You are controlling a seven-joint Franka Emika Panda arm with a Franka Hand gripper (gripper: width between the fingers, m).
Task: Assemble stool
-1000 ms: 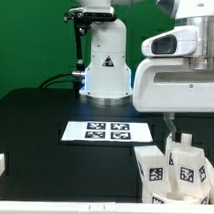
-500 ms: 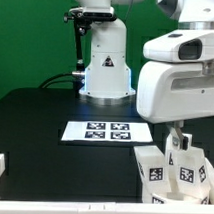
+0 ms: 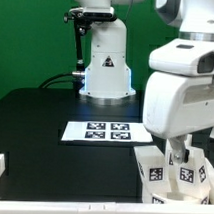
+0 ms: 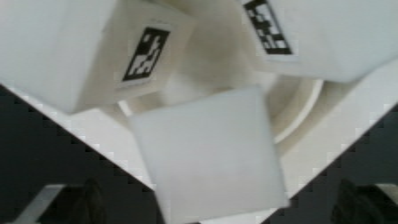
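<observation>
- The table is covered in black, and most of its surface at the exterior view's left and centre is seen bare, so ample room for moving is judged to lie there.
- The arm is seen lowered at the exterior view's right, its bulky white body hiding much of what lies beneath; it is judged to be placed there to work on the stool parts.
- The marker board is laid flat at the centre of the exterior view, near the parts but apart from them.
- The seat is glimpsed in the wrist view only as a curved rim behind the legs; in the exterior view it cannot be picked out with certainty.
- The legs are clustered at the lower right of the exterior view, close to the frame's edge, so little free room is left on that side.
- One leg fills the middle of the wrist view, lying over the seat's rim, with two tagged legs crowded just beside it.
- The gripper is seen among the legs, spread and not pinching a leg; only dark finger tips are visible at either side of the central leg, and contact cannot be confirmed.
</observation>
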